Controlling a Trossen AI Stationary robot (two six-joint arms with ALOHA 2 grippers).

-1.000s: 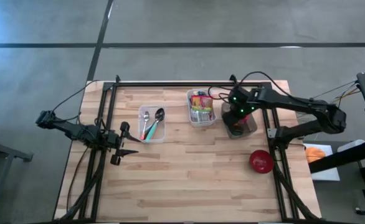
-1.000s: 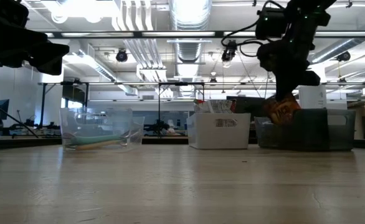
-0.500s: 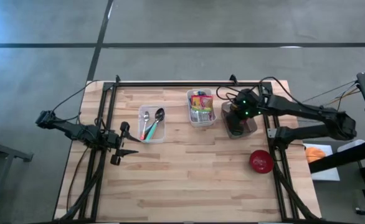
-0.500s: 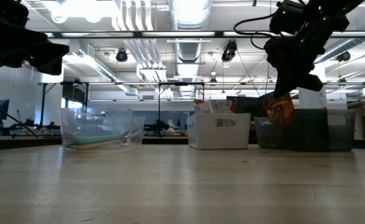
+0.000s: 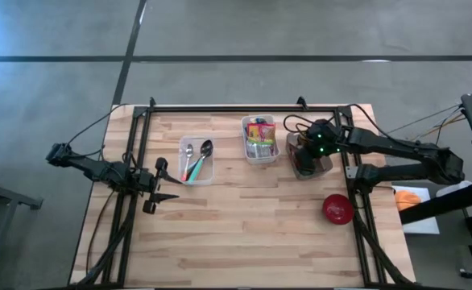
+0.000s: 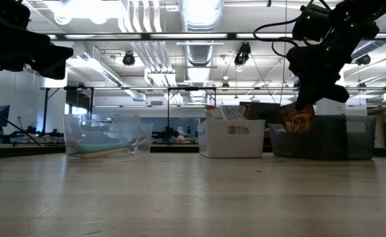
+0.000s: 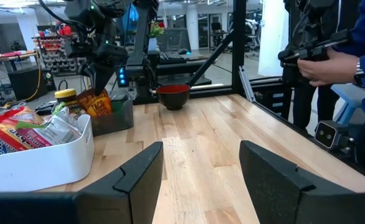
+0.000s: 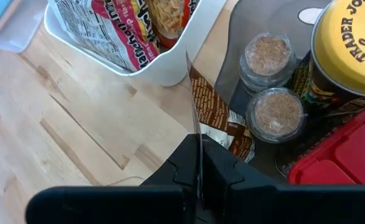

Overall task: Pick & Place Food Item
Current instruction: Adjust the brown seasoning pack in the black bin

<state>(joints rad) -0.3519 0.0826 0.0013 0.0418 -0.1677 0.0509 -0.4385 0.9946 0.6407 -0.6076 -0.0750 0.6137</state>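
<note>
there, right gripper [image 6: 309,104] clamped on a brown snack packet [image 6: 297,118], held edge-up just above the dark bin [image 5: 309,163] beside the white bin [image 5: 259,141] of snacks. packet hung between white bin and two small jars [image 8: 274,114]. left gripper [image 5: 162,184] parked half-spread near the clear cutlery tray [image 5: 196,161] on the counter [image 5: 244,225].

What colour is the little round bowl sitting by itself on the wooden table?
Red. The small round bowl shows best in the high view, alone near the table's right edge.

right gripper [image 8: 198,163] clamped shut, left gripper [image 5: 162,185] seemingly open, idle
</note>
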